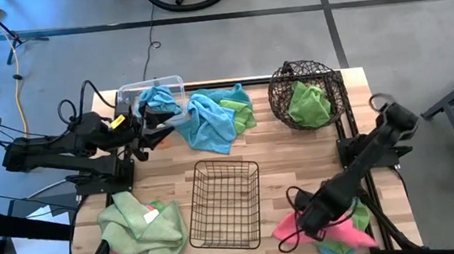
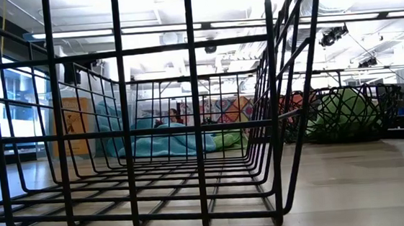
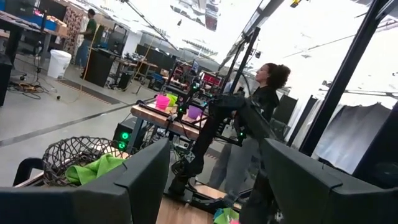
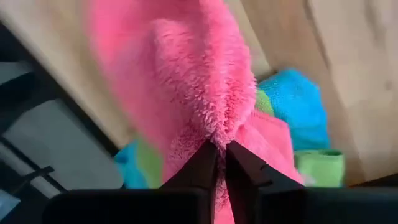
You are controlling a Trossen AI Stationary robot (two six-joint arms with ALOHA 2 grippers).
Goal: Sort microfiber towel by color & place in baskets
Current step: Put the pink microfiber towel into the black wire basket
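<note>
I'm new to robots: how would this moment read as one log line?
right gripper: shut on pink towel | left gripper: open, at clear bin | black wire basket: empty

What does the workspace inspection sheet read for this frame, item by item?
Surface: wooden table, mostly bare in the middle.
Job's things: black wire basket empty; round woven basket holds a green towel; clear bin holds a blue towel; mixed towel piles at the far middle, near left and near right.
Clutter: nothing seen.
Grippers: right gripper shut on pink towel at the near right pile; left gripper open, by the clear bin.
Cables: yellow cable and black cable on the floor.
Surroundings: a person stands beyond the table.
</note>
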